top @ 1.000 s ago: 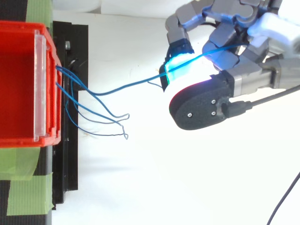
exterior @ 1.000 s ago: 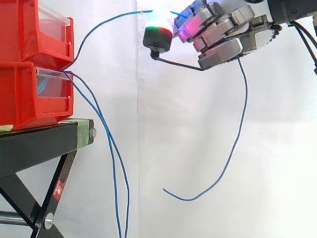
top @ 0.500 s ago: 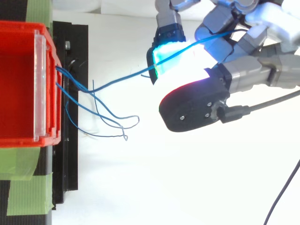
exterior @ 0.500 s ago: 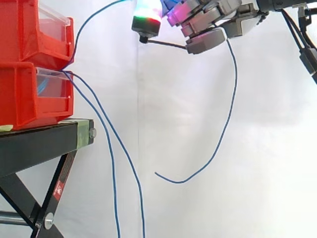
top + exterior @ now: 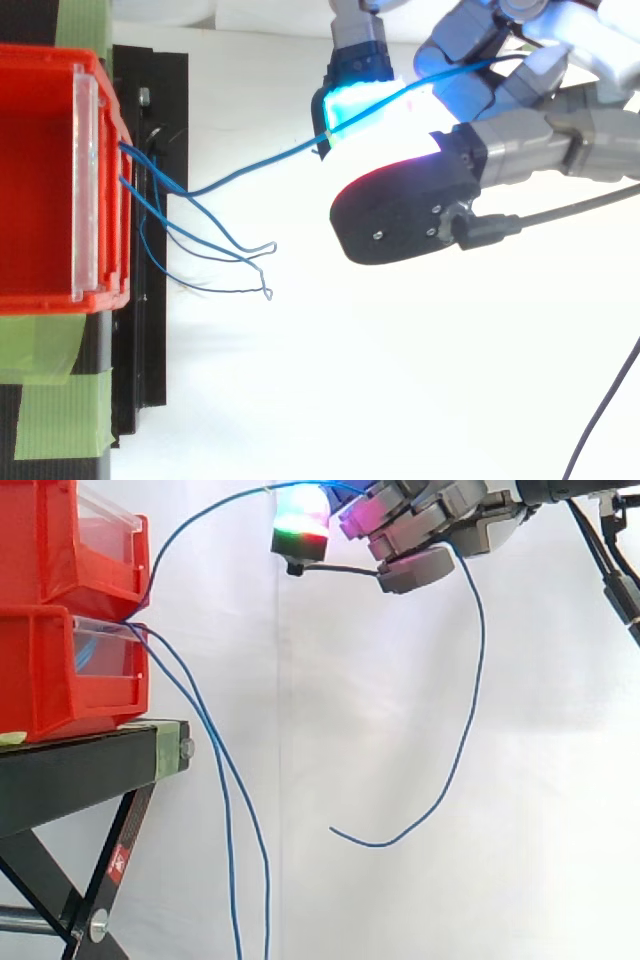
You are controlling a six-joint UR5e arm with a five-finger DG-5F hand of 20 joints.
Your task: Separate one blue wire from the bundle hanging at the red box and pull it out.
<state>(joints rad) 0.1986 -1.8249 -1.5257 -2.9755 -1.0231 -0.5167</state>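
Two red bins (image 5: 70,610) are stacked on a black stand (image 5: 80,770) at the left. Several blue wires (image 5: 215,780) come out at the front of the lower bin (image 5: 45,180) and hang down beside the stand. My hand (image 5: 430,530) is at the top of the side view, right of the bins, with its fingers curled and pinching one blue wire (image 5: 255,167). That wire runs in an arc from the bin front up to the glowing fingertips (image 5: 350,100). Its free end (image 5: 455,760) droops from the hand and curls up at the bottom.
Green tape (image 5: 55,410) holds the stand's edge at the lower left of the top view. A white curtain (image 5: 400,730) hangs behind the work. The loose wire ends (image 5: 250,265) lie spread out just right of the stand.
The hand stayed at the top of the side view and shifted a little left, keeping the pinched wire in about the same arc. The hanging wires swayed slightly.
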